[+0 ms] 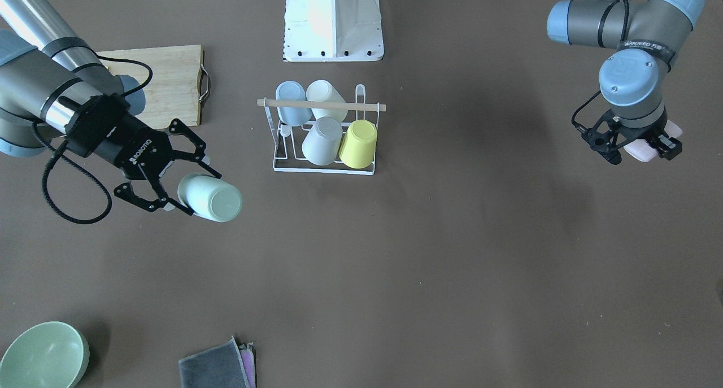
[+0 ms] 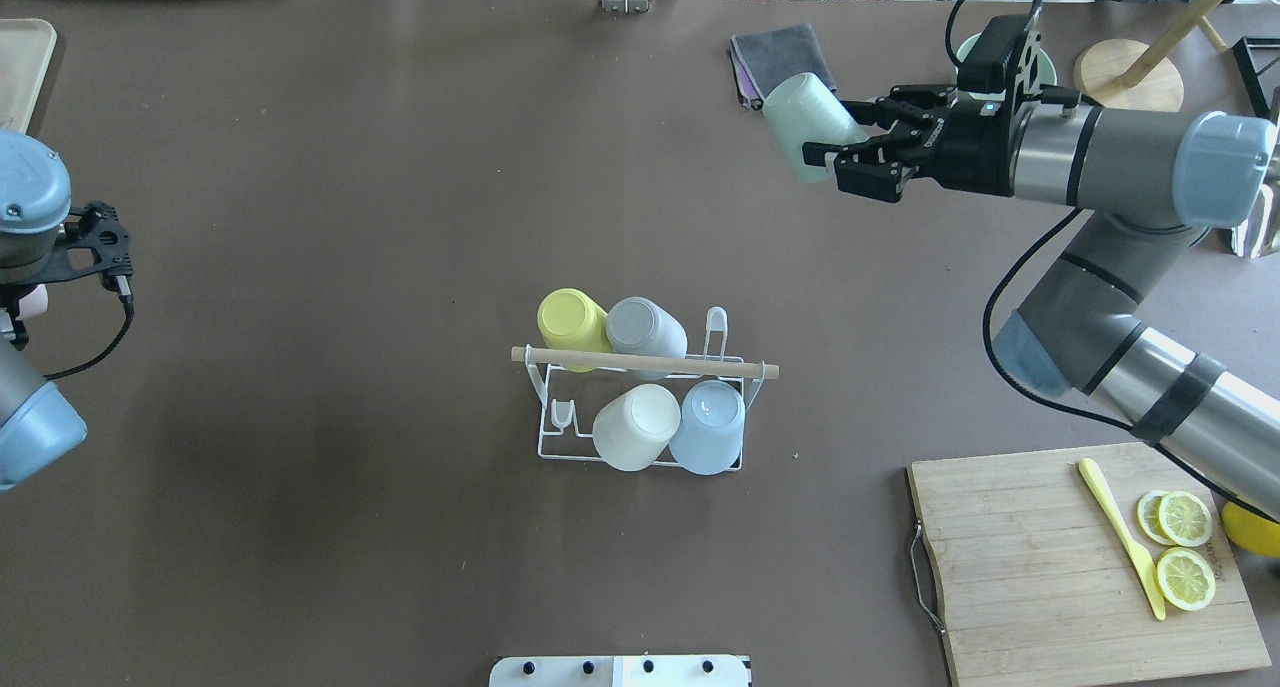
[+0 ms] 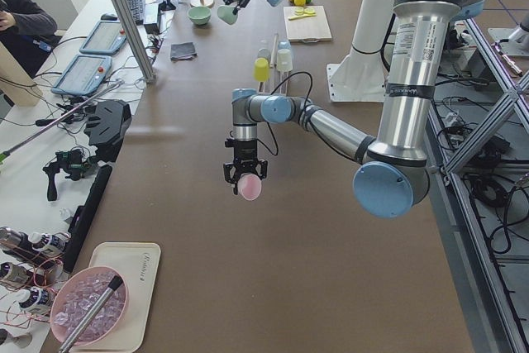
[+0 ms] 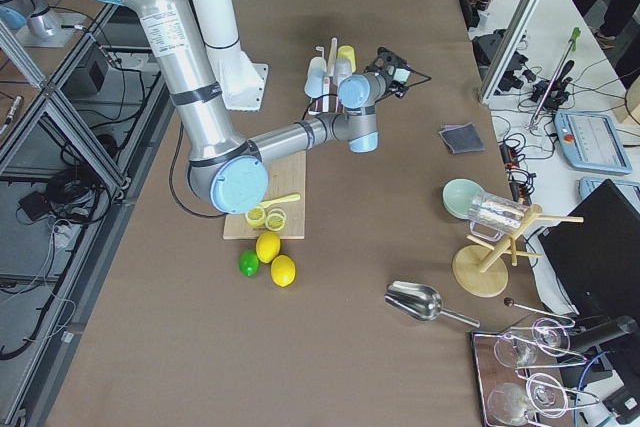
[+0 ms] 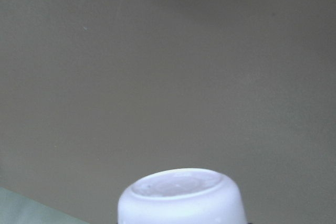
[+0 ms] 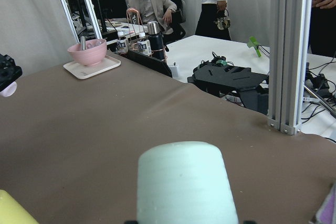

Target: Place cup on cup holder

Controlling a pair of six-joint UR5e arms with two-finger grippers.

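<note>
Right claw: the right claw [image 1: 189, 186] is clenched across the side of a mint cup [image 1: 212, 197], near its mouth end.
Left claw: the left claw [image 3: 245, 175] points down and grips a pink cup [image 3: 249, 188], bottom downward.
Mint cup: in the air, lying about level with its closed base pointing away from the wrist, well apart from the rack [image 1: 325, 171].
Pink cup: hanging above the table [image 2: 300, 217] far out on the robot's left, also well apart from the rack.
Rack: stands mid-table with a wooden rod [image 1: 322, 104] across its top and four cups upside down on it: blue, cream, grey and yellow.
Free prongs: two look bare, one at each end, in opposite rows [image 2: 560, 415] [image 2: 716, 322].
Handling: probably light and stiff, looks like plastic; the smooth wall may slip in a loose pinch, and it seems unlikely to break.
Where to hold: across the wall, leaving the mouth open so that it can drop over a prong.
</note>
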